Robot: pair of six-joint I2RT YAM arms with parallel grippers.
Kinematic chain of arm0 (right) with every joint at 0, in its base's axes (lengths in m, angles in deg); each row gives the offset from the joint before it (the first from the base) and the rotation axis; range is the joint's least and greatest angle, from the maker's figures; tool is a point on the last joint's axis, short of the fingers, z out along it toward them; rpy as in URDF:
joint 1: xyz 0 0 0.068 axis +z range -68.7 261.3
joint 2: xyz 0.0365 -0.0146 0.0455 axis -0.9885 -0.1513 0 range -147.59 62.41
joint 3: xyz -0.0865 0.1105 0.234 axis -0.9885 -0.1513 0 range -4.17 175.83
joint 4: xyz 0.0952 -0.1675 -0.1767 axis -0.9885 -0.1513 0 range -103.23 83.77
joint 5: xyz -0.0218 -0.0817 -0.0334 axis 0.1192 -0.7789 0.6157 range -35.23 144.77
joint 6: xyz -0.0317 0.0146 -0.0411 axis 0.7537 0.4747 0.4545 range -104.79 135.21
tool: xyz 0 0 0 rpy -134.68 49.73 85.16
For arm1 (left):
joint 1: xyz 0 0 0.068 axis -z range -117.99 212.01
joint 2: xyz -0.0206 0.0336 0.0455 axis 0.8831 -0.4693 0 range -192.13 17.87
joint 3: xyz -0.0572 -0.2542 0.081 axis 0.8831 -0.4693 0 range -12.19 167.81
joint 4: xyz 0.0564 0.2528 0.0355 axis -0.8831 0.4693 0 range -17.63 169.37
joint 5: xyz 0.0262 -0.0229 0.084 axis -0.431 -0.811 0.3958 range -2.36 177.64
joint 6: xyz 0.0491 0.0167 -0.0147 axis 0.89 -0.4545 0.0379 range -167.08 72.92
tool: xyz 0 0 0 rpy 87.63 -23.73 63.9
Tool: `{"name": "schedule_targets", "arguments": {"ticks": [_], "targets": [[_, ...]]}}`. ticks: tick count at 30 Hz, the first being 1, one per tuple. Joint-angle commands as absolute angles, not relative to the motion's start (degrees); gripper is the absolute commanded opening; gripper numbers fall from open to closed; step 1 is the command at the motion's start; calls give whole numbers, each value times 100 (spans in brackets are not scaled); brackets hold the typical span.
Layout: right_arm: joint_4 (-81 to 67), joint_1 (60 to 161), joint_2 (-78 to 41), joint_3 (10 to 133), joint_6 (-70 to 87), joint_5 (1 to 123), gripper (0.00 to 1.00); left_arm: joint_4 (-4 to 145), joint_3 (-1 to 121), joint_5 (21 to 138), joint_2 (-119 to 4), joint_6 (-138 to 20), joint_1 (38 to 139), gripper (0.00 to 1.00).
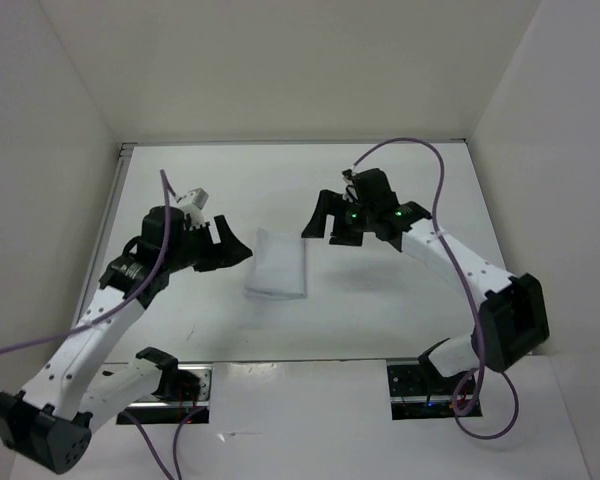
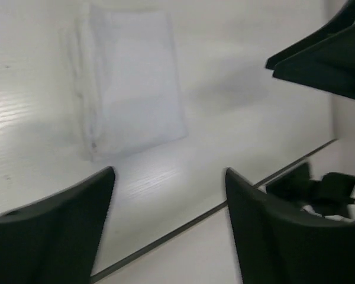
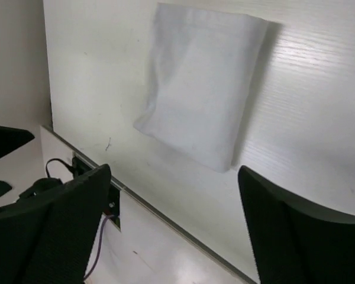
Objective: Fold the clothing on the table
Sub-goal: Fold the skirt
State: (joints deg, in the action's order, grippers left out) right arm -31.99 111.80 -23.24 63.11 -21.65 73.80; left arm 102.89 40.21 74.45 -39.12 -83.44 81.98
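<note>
The clothing (image 1: 278,265) lies flat on the table (image 1: 380,300) as a small folded white rectangle, midway between the two arms. My left gripper (image 1: 235,244) hovers just left of it, open and empty. My right gripper (image 1: 321,226) hangs just right of its far corner, also open and empty. In the left wrist view the clothing (image 2: 130,83) lies beyond my spread left gripper (image 2: 169,173), apart from it. The right wrist view shows the clothing (image 3: 201,100) above the wide gap of my right gripper (image 3: 174,171), untouched.
White walls (image 1: 60,130) close in the table on the left, back and right. The metal rim (image 1: 300,361) runs along the near edge, with the arm bases (image 1: 170,385) and purple cables (image 1: 460,290) beside it. The right arm's fingers (image 2: 319,56) show in the left wrist view.
</note>
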Motion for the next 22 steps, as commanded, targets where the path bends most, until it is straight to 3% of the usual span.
{"name": "schedule_targets", "arguments": {"ticks": [1,2,6,10,12,20,21,22], "targets": [[-3382,10890,-1654,5728,-2065,7139,99,9909,3449,6963,-3356,-8829,8144,88],[-3444,10889,-1278,5578,-2065,7138,99,9856,3213,6962,-3241,-8882,8144,100],[-3524,10556,-160,4700,-2354,6945,99,9909,2842,6962,-2784,-8997,8144,100],[-2954,9696,1018,3768,-2591,8354,99,9909,2719,7015,-2520,-9050,8091,100],[-2952,9273,1439,3573,-2592,8474,99,9856,2718,7015,-2440,-9163,8091,100],[-3234,9220,1635,3732,-2346,8420,99,9856,2481,7076,-2002,-9383,8091,100],[-3060,9220,1635,3731,-2346,8491,97,9856,2429,7137,-2001,-9384,8091,100],[-2893,9220,1801,3557,-2346,8492,87,9856,2428,7138,-2001,-9384,8091,100]]}}
